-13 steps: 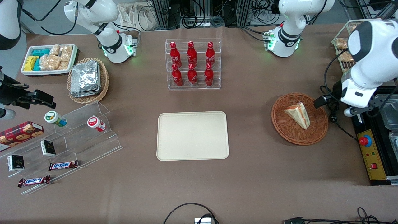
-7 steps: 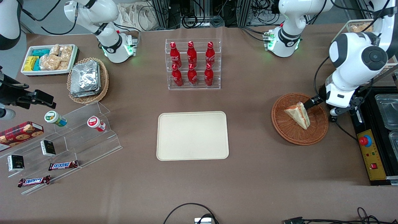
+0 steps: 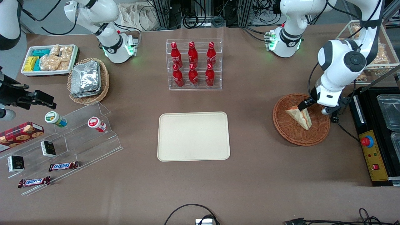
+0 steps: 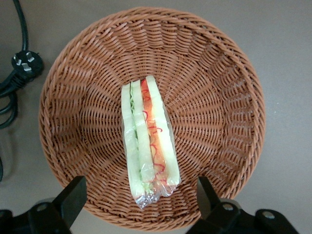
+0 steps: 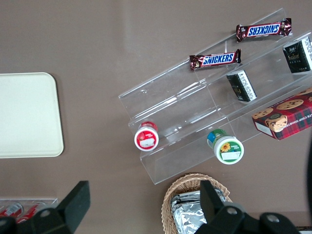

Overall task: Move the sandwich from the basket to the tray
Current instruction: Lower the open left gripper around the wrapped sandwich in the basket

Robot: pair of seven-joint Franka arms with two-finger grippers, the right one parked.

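The sandwich [image 3: 300, 116] [image 4: 147, 141], a plastic-wrapped wedge with red and green filling, lies in the round reddish-brown wicker basket [image 3: 282, 126] [image 4: 219, 92]. My left gripper [image 3: 304, 105] [image 4: 140, 185] hangs open just above the basket. It is over the sandwich's broad end, the end farther from the front camera. In the left wrist view one black finger [image 4: 74, 194] stands on each side of the wrapper's end, without touching it. The cream tray [image 3: 193, 136] [image 5: 27, 114] lies bare at the middle of the table, toward the parked arm from the basket.
A clear rack of red bottles [image 3: 193, 65] stands farther from the front camera than the tray. A black plug and cable [image 3: 335, 119] [image 4: 22, 63] lie beside the basket. A control box with a red button [image 3: 370, 150] sits at the working arm's end of the table.
The left arm has swung in from the working arm's end of the table. Its gripper has come over the basket and now hangs open above the sandwich's end. The sandwich has not moved.
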